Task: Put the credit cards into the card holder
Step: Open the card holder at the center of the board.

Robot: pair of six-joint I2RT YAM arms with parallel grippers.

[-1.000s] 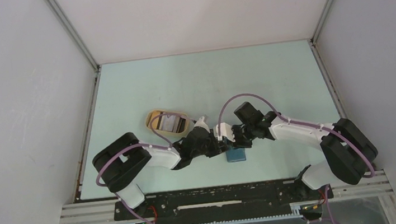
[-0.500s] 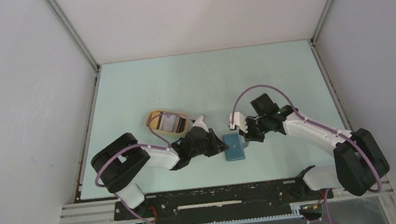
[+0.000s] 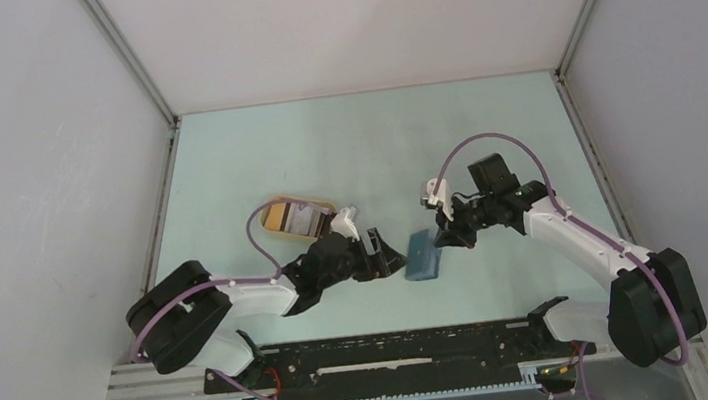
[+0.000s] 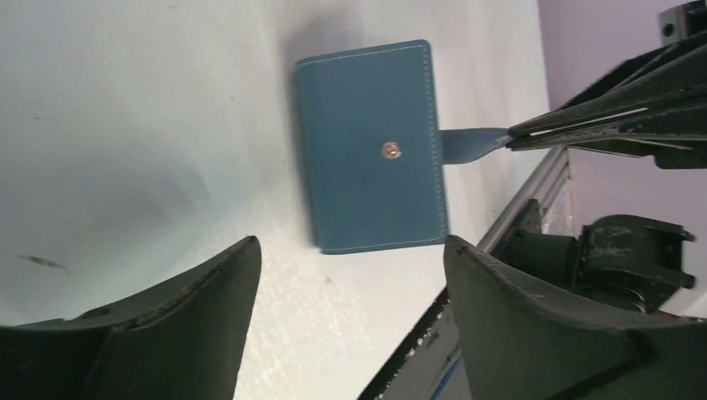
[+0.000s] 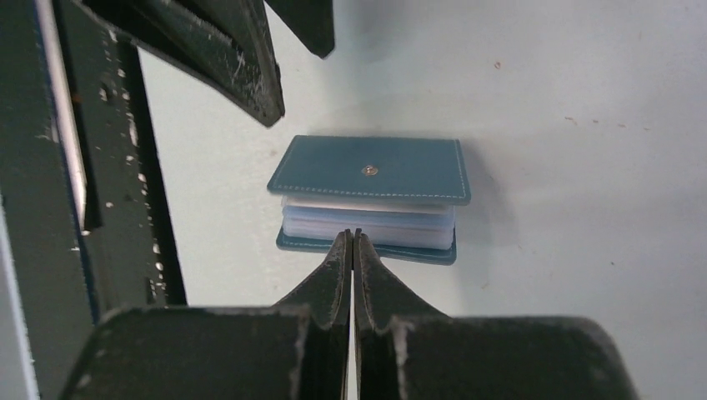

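- Card holder [image 3: 423,256] lies partly open on the pale green table [image 3: 343,141], near the front, between the two arm tips. It is teal, with its snap stud [image 4: 390,151] facing up.
- Right gripper [image 3: 443,239]: fingers pressed together, pinching the holder's small tab [image 4: 468,143] at its right edge. From the right wrist, pale clear sleeves [image 5: 367,221] show between the two covers.
- Left gripper [image 3: 385,254]: jaws spread wide and holding nothing, just beside the holder's left edge and not touching it.
- Tan oval tray [image 3: 271,209] sits behind the left arm, well apart from the holder. A pale credit card [image 3: 304,222] lies inside it, and I cannot tell how many lie beneath.
- The left arm's purple cable [image 3: 253,234] loops over the tray and hides part of its rim.
- Grey walls enclose three sides, and a black rail [image 3: 398,356] runs along the near edge.
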